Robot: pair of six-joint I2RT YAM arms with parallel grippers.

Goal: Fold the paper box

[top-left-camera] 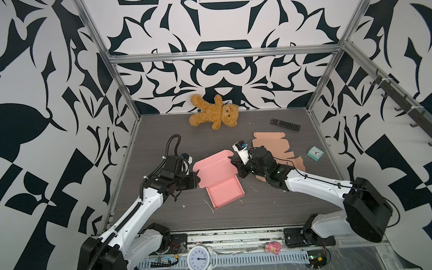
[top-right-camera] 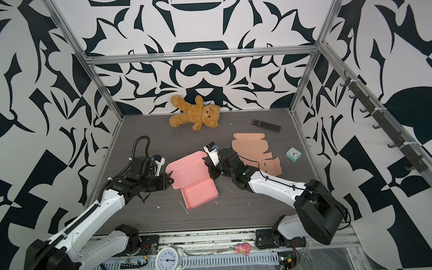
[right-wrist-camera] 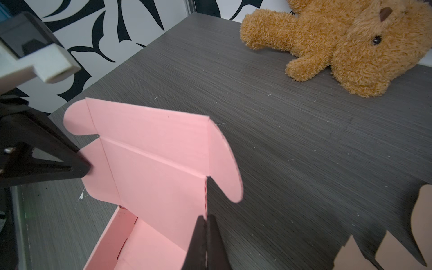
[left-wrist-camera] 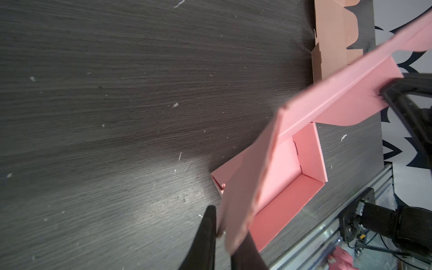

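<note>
At the middle of the dark table, I am risking a torn flap or a crooked crease on the pink paper box if my arms are pulling its raised lid unevenly, and the unpinned tray could be sliding. The box is sitting between the pincers: the left gripper is clamping the lid's left ear flap, while the right gripper is pressing shut on the lid's right edge.

White arms — black joints, cables
</note>
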